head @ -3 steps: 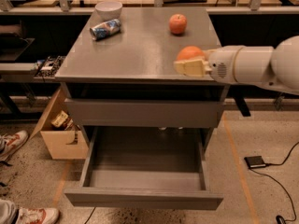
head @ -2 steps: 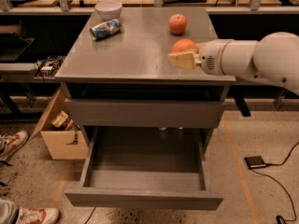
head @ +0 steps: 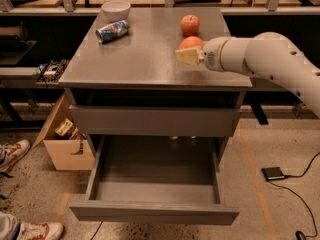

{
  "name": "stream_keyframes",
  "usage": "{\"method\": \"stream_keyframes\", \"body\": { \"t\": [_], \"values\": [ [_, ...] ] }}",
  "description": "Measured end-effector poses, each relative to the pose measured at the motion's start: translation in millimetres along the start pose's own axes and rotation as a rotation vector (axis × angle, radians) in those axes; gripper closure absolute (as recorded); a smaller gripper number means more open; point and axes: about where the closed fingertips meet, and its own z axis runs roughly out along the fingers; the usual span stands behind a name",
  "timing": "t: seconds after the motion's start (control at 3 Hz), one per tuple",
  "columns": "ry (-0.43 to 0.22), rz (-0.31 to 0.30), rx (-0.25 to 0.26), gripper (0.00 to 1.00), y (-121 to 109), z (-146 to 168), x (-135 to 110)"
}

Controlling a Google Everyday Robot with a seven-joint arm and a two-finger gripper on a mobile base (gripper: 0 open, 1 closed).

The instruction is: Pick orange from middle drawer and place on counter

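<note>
- Your orange [head: 192, 41] is up at the table [head: 140, 59], on its right half, between the middle and the right edge.
- The tool [head: 186, 52] is pinching the orange; one pale finger [head: 187, 56] covers the fruit's lower front, so you see only its top.
- You cannot tell whether the orange touches the table or hangs just above it.
- The white arm [head: 270, 59] reaches in across the right edge of the table, with the tool pointing left.
- Just beyond the orange, closer to the back right corner, sits a redder apple [head: 190, 24]; the two are near each other, with a thin gap showing.
- Toward the back left corner lies a blue can [head: 112, 30] on its side, and a pale bowl [head: 116, 9] stands behind it at the back edge.
- Below the front edge you have a shut drawer front [head: 150, 120].
- Under that, the middle drawer [head: 155, 176] is pulled out wide, its grey floor in full view.
- On the floor left of the table stands an open cardboard box [head: 65, 146], and shoes [head: 12, 151] show at the left border.
- On the floor to the right lies a small black device [head: 274, 173] with a cable.
</note>
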Motion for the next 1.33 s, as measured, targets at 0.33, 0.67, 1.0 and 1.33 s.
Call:
{"method": "stream_keyframes", "body": {
  "t": [0.33, 0.67, 1.0, 1.33],
  "values": [
    [0.025, 0.021, 0.035, 1.0, -18, 24, 7],
    [0.062, 0.026, 0.063, 1.0, -28, 44, 16],
    [0.101, 0.032, 0.075, 1.0, -34, 60, 25],
    [0.104, 0.032, 0.073, 0.83, -33, 62, 26]
  ]
}}
